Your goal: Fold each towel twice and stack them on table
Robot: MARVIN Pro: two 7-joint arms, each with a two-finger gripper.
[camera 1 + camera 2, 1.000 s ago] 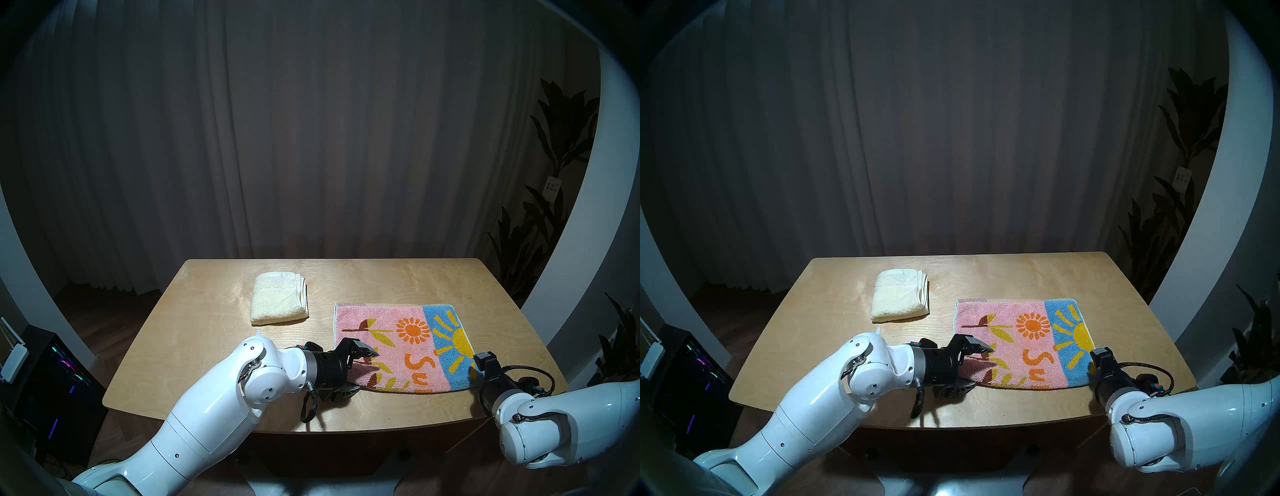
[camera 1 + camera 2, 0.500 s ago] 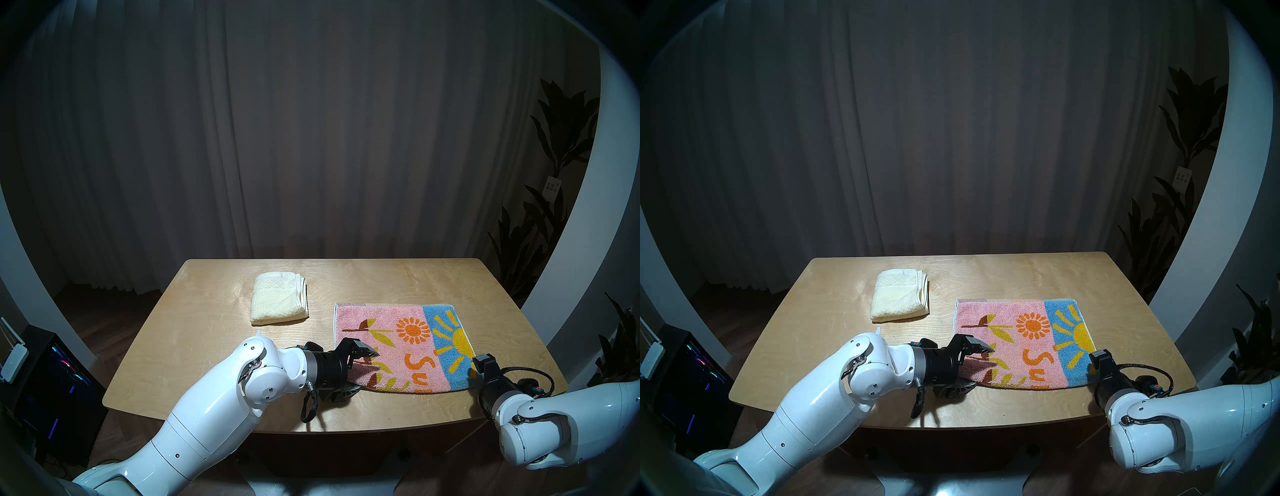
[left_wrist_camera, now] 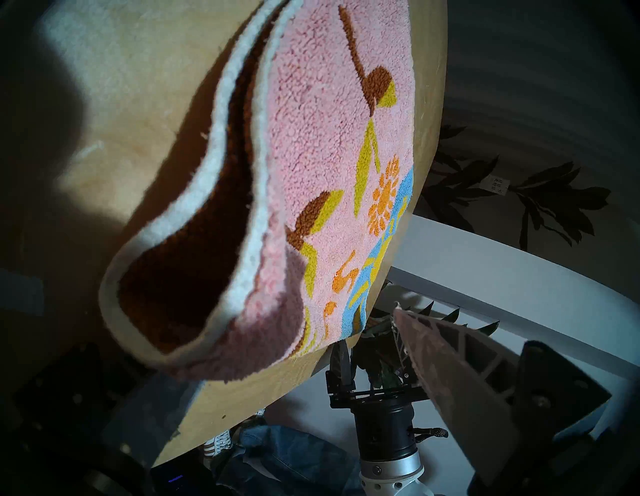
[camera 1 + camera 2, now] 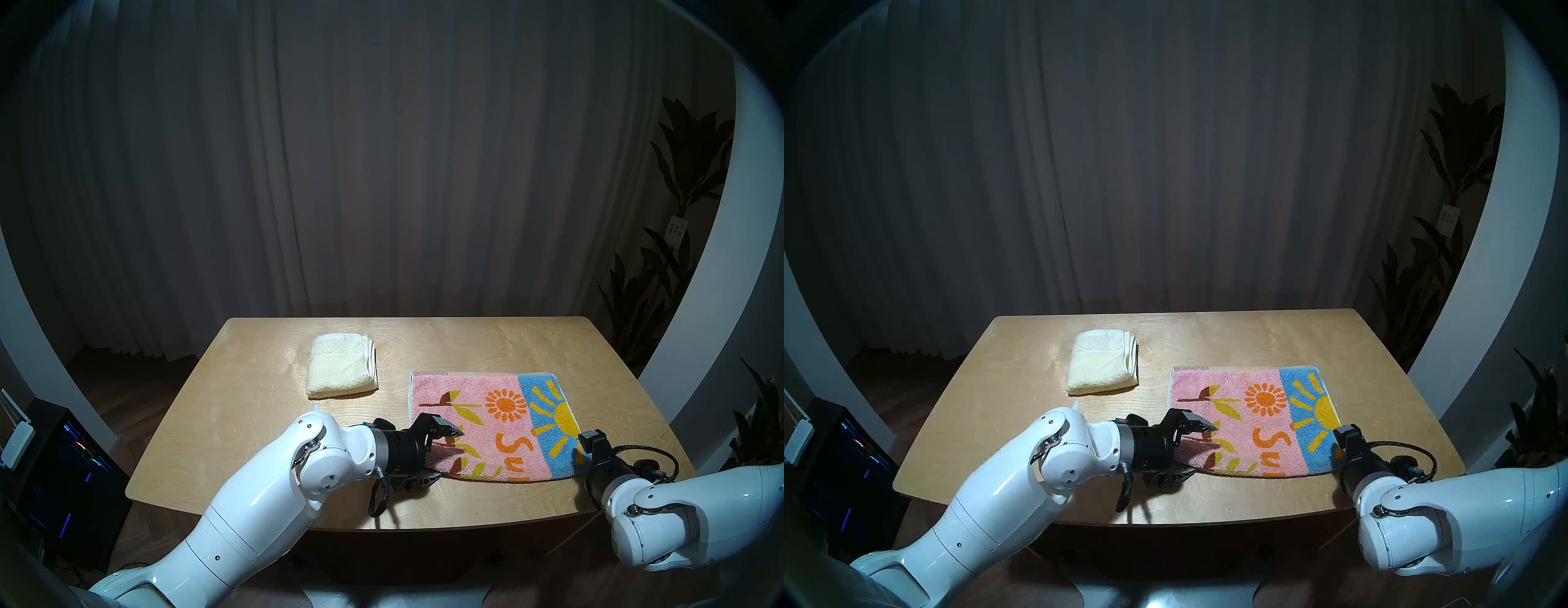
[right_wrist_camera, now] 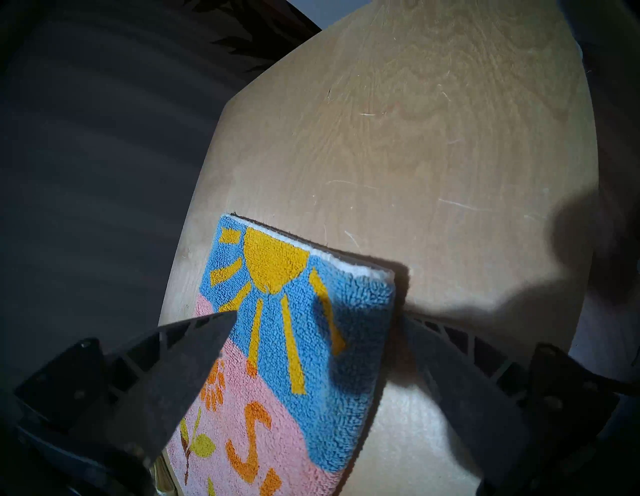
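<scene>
At the 4 o'clock part of the surface [image 4: 237, 424], near its front edge, the patterned towel [image 4: 505, 424] lies folded once, two layers showing along its open edges. The cream towel [image 4: 341, 367] sits apart at 10 o'clock, already folded small. The left hand [image 4: 447, 456] straddles the patterned towel's 8 o'clock corner with jaws wide apart, one finger above the pile and one low against the surface; nothing is pinched. The right hand [image 5: 317, 317] straddles the blue 4 o'clock corner, likewise open, one finger over the cloth and the other just beside its edge. Second fold judged pending.

Risks noted:
- The layers gape widely at the left corner in the left wrist view. A closure there could catch the upper layer alone, so that the first fold peels open on lifting.
- The lower left finger lies close to the surface and could scrape it, or push the corner away rather than slide under it.
- The right hand's outer finger sits beside the towel rather than clearly beneath it. Closing from there may bunch the edge sideways instead of clamping it.
- Uneven grips at the two corners would skew the fold and leave edges misaligned, giving a poor base for stacking.
- The towel lies near the front edge, so a drag toward 6 o'clock could pull it over.
</scene>
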